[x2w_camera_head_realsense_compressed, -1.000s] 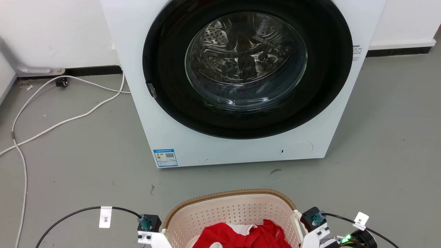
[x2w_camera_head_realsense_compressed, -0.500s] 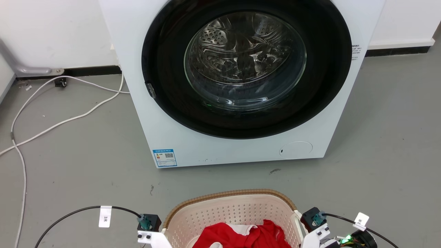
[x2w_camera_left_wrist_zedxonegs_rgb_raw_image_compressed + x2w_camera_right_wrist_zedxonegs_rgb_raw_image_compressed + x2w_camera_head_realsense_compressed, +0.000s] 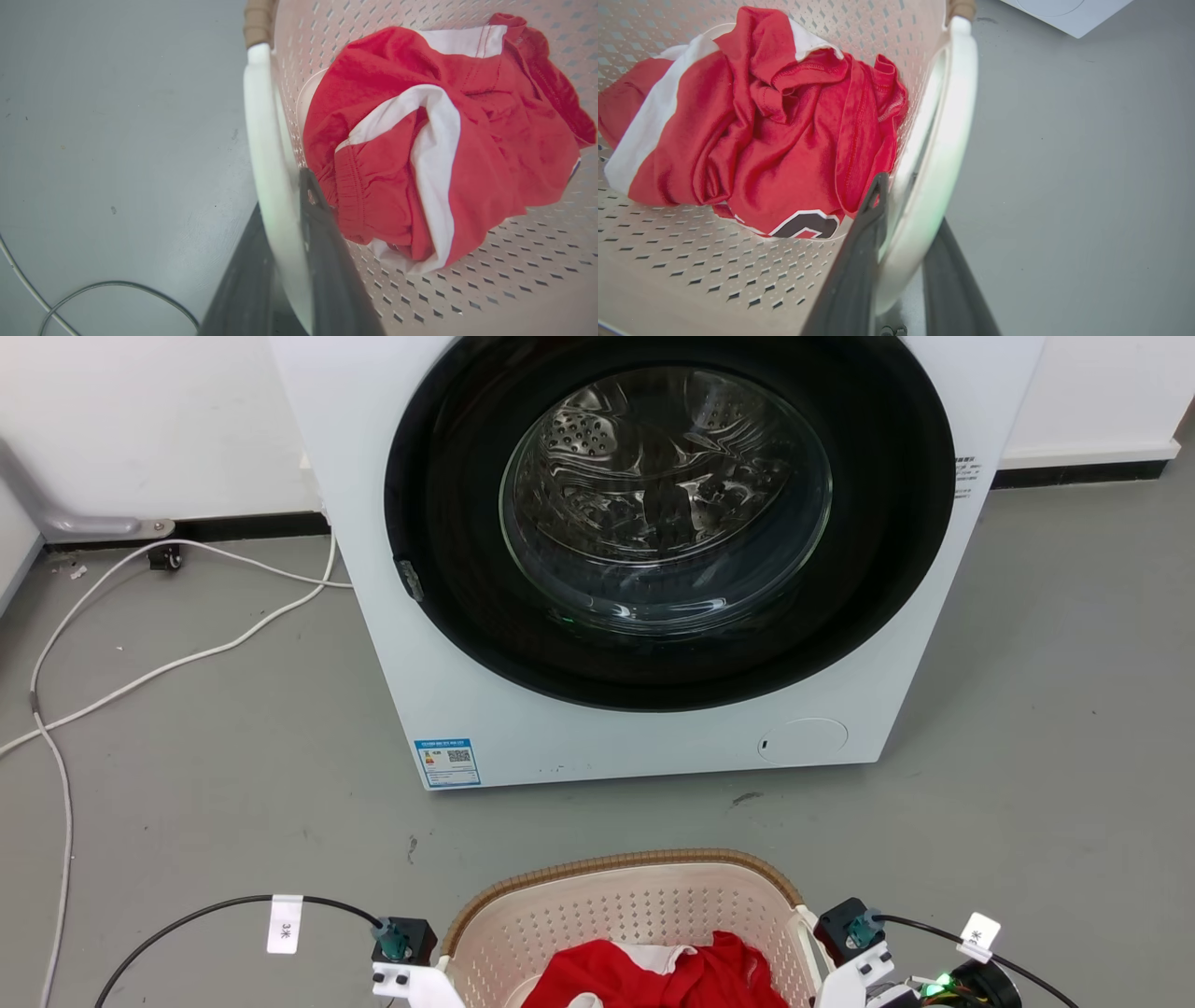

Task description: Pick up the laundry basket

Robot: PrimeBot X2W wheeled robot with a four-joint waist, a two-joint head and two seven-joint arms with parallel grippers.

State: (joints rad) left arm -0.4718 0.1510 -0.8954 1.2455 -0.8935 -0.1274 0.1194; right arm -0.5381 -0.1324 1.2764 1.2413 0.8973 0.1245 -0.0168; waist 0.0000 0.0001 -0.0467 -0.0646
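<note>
The laundry basket (image 3: 618, 864) stands on the grey floor at the bottom of the head view, cream with perforated walls and a brown woven rim. Red and white clothing (image 3: 672, 978) lies inside it. In the left wrist view my left gripper (image 3: 280, 196) is shut on the basket's white left handle (image 3: 260, 116), one dark finger on each side. My right gripper (image 3: 909, 203) clamps the white right handle (image 3: 952, 116) the same way. Both wrist mounts (image 3: 403, 943) flank the basket in the head view, where the fingertips are hidden.
A white front-loading washing machine (image 3: 644, 751) with its round glass door (image 3: 665, 499) shut stands just beyond the basket. White cables (image 3: 187, 658) trail over the floor at the left. Black cables (image 3: 205, 913) run from my wrists. Open grey floor lies left and right.
</note>
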